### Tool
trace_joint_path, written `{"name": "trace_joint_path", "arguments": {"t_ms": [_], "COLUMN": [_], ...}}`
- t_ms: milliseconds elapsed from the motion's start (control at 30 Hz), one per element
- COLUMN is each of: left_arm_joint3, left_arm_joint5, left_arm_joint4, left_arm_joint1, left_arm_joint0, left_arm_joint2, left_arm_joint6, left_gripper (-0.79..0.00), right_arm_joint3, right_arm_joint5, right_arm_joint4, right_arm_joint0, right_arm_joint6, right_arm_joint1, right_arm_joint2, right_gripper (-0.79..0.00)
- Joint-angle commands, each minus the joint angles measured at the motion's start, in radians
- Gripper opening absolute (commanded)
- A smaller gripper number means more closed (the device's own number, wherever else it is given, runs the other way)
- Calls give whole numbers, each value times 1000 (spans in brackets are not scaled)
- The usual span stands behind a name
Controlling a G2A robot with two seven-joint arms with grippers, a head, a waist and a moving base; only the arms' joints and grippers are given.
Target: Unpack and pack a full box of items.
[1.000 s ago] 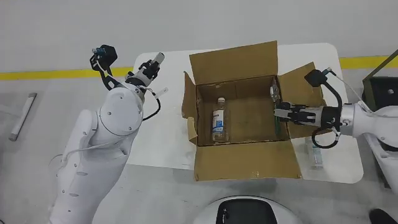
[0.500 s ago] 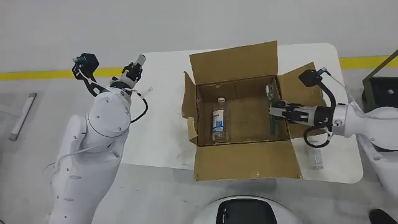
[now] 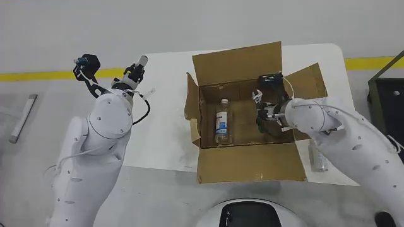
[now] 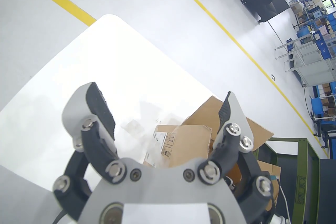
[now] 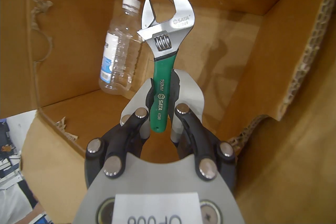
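Green-handled wrench (image 5: 164,51) is held inside the cardboard box (image 3: 237,63), over the right part of its floor. It is pinched near the butt of its handle by the right gripper (image 5: 162,86), whose fingers are pressed onto the plastic sleeve. The steel head stands well clear of the pinch, so the weight is carried far from the grip; a pivot or a slide through the pads is judged the main risk, above all if the wrist is swung quickly. A clear bottle (image 5: 118,57) lies on the box floor to the left of the wrench, cap toward the far wall, and it could be struck or dented if the tool were dropped or set down carelessly. The right wall and its flap stand near the arm, and the box could be dragged across the table (image 3: 164,132) if they were snagged. The left gripper (image 4: 160,96) is held spread and empty over the far left of the table, well apart from the box, so no steadying is offered there.
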Motion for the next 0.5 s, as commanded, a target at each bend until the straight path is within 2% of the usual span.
{"name": "trace_joint_path", "arguments": {"t_ms": [0,267,467], "left_arm_joint3": [0,0,0], "left_arm_joint5": [0,0,0], "left_arm_joint4": [0,0,0], "left_arm_joint1": [0,0,0], "left_arm_joint0": [0,0,0], "left_arm_joint2": [0,0,0], "left_arm_joint6": [0,0,0], "left_gripper": [0,0,0], "right_arm_joint3": [26,74,114], "right_arm_joint5": [36,77,84], "right_arm_joint4": [-52,-198,-239], "right_arm_joint0": [35,94,114], "right_arm_joint6": [17,69,106], "right_arm_joint1": [-11,-33,-48], "right_arm_joint2": [-52,-142,-172], "right_gripper": [-785,-785,-785]}}
